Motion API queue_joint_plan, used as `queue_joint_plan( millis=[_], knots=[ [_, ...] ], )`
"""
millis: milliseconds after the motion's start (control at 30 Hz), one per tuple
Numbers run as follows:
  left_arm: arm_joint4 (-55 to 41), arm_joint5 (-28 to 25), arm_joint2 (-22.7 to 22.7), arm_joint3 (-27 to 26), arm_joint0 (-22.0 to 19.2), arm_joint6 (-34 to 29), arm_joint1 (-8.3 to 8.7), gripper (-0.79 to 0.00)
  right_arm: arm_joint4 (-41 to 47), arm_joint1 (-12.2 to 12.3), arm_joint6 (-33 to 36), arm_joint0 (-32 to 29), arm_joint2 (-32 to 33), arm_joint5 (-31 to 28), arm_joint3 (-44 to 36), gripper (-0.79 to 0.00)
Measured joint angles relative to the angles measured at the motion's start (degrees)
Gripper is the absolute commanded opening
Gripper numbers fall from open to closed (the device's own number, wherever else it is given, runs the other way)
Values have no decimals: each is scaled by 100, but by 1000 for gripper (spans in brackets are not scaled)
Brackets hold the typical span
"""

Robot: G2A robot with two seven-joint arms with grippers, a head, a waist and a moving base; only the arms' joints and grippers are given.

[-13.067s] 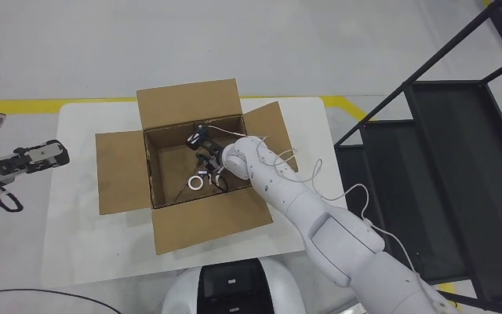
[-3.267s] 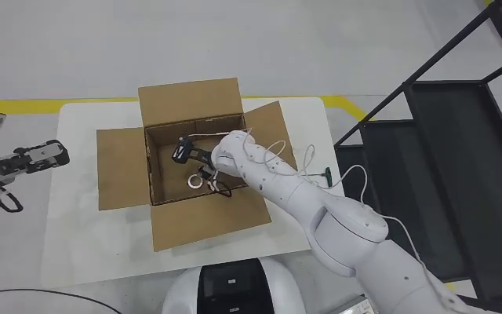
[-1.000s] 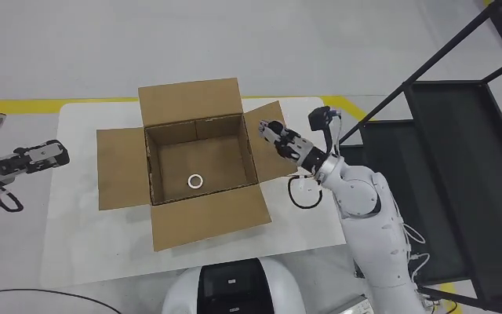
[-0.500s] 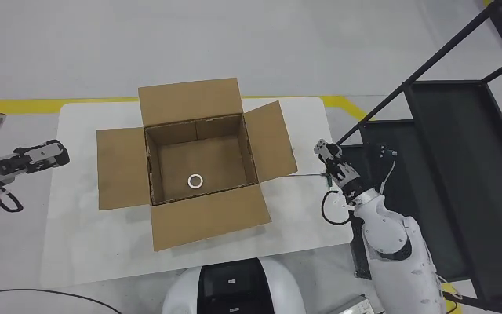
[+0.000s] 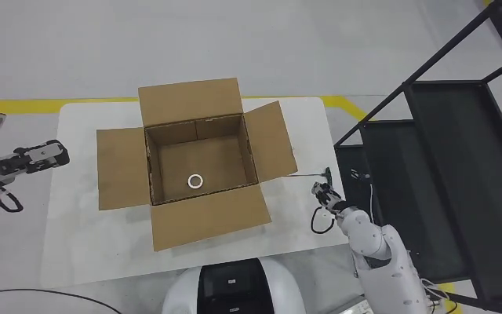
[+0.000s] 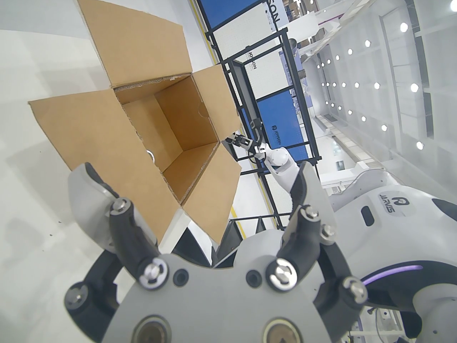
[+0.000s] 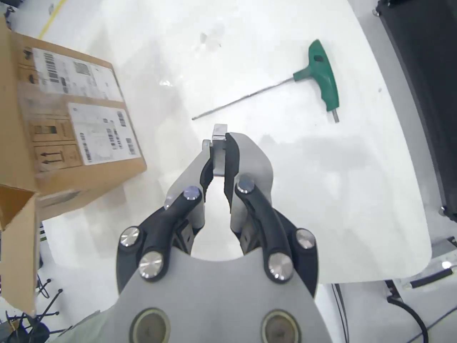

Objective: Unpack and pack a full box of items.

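Fingers (image 7: 250, 165) of the right gripper (image 7: 219, 146) pinch a small metal block (image 7: 219, 133) above the worktop (image 5: 78, 235), lower right in the top view, near the green T-handle key (image 7: 321, 73); left gripper (image 6: 196, 180) sits at the left edge, fingers spread, holding nothing; the open cardboard box (image 5: 188, 102) stands at centre, a white ring (image 5: 194, 181) on its floor.

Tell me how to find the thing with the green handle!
Look at the white table with the big open cardboard box. Past the box's flap, near the table edge by the black steps, lies a T-shaped key. It's the only green thing there, with a long thin metal rod.
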Motion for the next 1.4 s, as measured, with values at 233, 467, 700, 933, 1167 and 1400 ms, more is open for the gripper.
queue_joint_plan(
  millis=[233,467,700,933,1167,1400],
  knots=[
    [0,0,0,0,0,0,0,0,-543,20,406,540,-338,503,546,-785],
    [0,0,0,0,0,0,0,0,-632,9,505,924,-574,744,934,-677],
    [0,0,0,0,0,0,0,0,-560,19,592,1069,-587,902,1127,0],
    [0,0,0,0,0,0,0,0,-273,3,218,1182,-574,901,1123,0],
    [0,0,0,0,0,0,0,0,-229,3,-694,1046,-438,658,525,0],
    [0,0,0,0,0,0,0,0,-486,-6,-1487,1180,-599,295,-230,0]
  ],
)
